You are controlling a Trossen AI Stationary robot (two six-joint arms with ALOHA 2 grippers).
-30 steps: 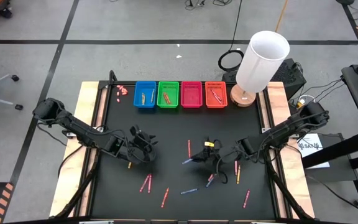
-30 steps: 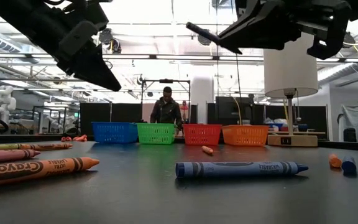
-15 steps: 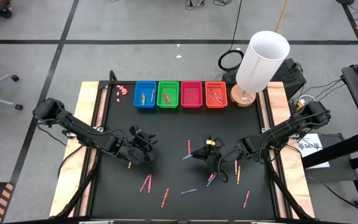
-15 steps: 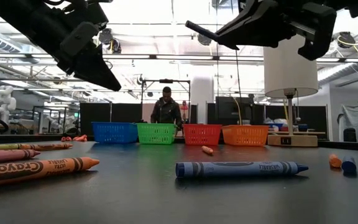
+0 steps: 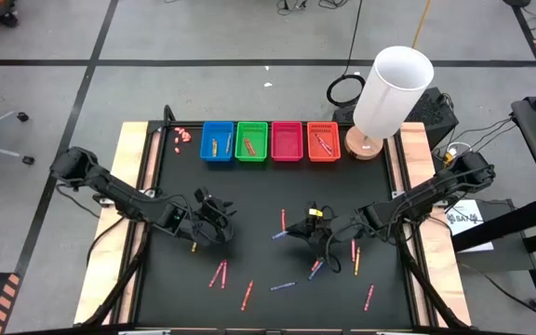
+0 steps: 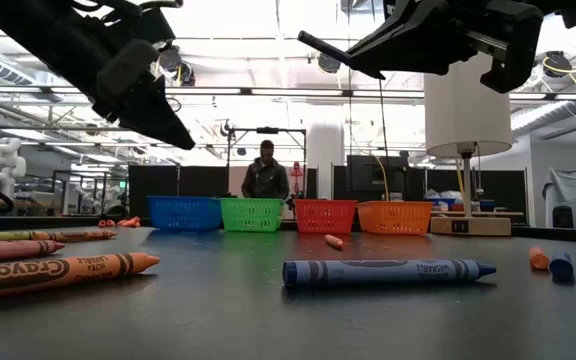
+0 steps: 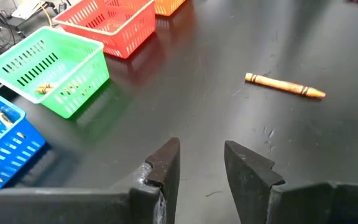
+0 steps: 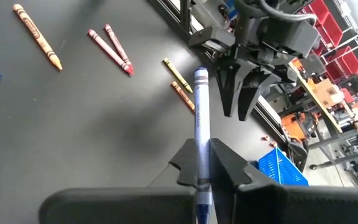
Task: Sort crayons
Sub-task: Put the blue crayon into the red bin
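Crayons [image 5: 222, 274] litter black table [image 5: 249, 200]; right pincer [image 8: 202, 163] grips blue crayon [image 8: 201, 112]; left pincer [image 7: 201, 163] parted, empty

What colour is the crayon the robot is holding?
Blue; the crayon shows best in the right wrist view, in the right end effector.

So the overhead cam looks straight down on the whole counter [image 5: 259, 195]. The low one sits at counter level, facing the baskets [image 6: 251, 214]. Wrist cams ride close behind each tool; the left also catches those baskets.
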